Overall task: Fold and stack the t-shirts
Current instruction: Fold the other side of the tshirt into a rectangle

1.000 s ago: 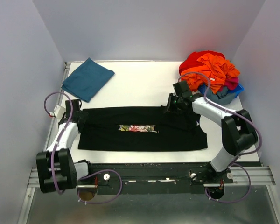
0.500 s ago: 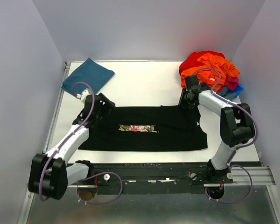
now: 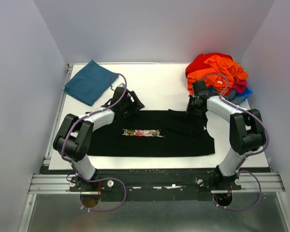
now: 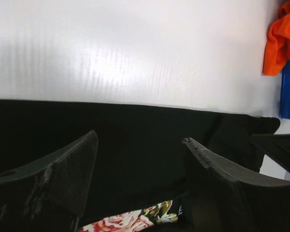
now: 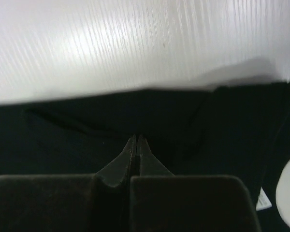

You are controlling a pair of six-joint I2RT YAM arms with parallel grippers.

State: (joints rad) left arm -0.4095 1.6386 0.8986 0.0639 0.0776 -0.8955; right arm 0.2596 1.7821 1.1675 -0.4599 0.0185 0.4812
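The left claw [image 3: 132, 103], jaws standing wide apart, is hanging over the far edge of the black t-shirt [image 3: 150, 143] (its floral print [image 3: 142, 132] just nearer than the claw). The right claw [image 3: 195, 107] is holding its fingers [image 5: 131, 153] pressed together at the same edge; whether cloth is pinched cannot be told. The teal shirt [image 3: 89, 81] is lying beyond the left claw, to its left.

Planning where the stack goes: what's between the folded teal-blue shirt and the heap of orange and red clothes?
Bare white table, seen in the top view; only the left arm's purple cable loops above it near the folded teal-blue shirt.
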